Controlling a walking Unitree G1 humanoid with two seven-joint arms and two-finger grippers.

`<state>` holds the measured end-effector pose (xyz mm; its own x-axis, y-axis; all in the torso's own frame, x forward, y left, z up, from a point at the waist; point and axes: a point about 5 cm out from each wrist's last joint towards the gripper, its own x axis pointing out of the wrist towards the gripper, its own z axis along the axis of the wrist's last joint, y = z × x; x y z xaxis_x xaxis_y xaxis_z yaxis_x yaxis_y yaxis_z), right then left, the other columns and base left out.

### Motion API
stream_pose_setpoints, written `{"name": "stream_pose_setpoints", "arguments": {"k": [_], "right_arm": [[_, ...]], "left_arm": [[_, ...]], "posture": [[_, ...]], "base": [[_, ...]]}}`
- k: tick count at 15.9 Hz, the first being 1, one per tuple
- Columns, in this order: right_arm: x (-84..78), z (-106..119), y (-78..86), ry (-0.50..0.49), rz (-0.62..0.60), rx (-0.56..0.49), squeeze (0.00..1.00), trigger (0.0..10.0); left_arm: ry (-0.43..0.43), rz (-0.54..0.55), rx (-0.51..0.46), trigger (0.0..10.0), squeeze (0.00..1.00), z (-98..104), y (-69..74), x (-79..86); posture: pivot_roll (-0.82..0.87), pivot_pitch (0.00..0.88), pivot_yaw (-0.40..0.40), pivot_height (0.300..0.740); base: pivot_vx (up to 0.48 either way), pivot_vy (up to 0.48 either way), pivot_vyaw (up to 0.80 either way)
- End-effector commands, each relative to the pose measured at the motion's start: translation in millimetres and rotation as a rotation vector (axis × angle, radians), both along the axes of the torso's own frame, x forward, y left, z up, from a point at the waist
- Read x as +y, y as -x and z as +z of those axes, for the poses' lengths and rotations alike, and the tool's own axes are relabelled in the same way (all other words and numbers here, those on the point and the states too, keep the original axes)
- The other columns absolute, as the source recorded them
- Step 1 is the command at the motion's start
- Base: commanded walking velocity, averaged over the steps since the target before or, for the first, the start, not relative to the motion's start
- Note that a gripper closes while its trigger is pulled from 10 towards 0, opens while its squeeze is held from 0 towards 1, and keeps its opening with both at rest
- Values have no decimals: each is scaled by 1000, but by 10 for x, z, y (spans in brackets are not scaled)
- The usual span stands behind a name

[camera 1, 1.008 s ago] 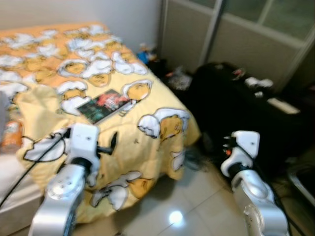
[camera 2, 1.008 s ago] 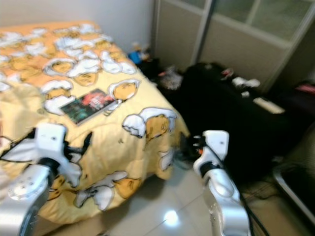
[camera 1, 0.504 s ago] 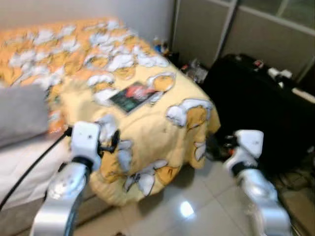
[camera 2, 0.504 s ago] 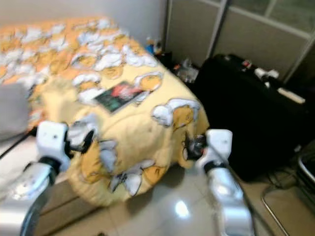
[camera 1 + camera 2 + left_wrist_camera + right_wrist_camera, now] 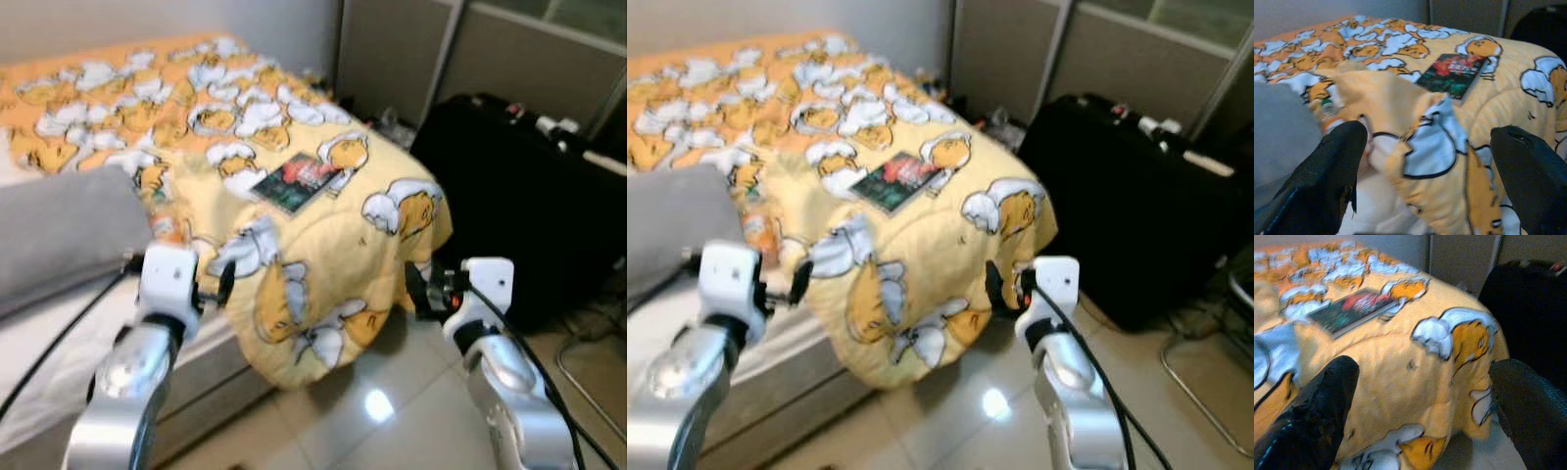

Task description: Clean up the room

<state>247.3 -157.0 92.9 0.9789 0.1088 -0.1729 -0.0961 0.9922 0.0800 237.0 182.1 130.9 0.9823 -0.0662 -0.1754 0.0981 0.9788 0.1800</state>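
A dark book (image 5: 299,181) with a red and green cover lies flat on the yellow cartoon-print quilt (image 5: 323,264), near the corner of the bed. My left gripper (image 5: 1427,134) is open in front of the quilt's folded-back edge, empty, with the book (image 5: 1457,73) beyond it. My right gripper (image 5: 1422,369) is open and empty, level with the quilt corner that hangs toward the floor. A small bottle (image 5: 1327,105) with a green cap is tucked beside the grey pillow (image 5: 59,230).
A large black suitcase (image 5: 519,196) with small white items on top stands to the right of the bed. Grey sliding panels (image 5: 392,49) back it, with clutter in the corner. Glossy tile floor (image 5: 392,411) lies between bed and suitcase. Cables (image 5: 588,343) trail at far right.
The whole picture has shifted as the camera moved: the bed corner sits more central and the grey pillow has come into view. Both arms keep the same raised pose, grippers open.
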Motion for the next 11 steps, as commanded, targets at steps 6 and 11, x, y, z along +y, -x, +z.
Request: {"name": "stream_pose_setpoints", "arguments": {"k": [6,11], "right_arm": [[71,59,-36,-14,47,-9,0,10000],[63,56,-37,3,50,2,0,10000]], "left_arm": [[-6,28,-12,10000,71,21,-8,38],[-14,70,-44,10000,8,58,-29,76]], "posture": [[-34,0,-24,740],[-36,0,-24,740]], "base": [[0,329,0],[0,52,0]]}}
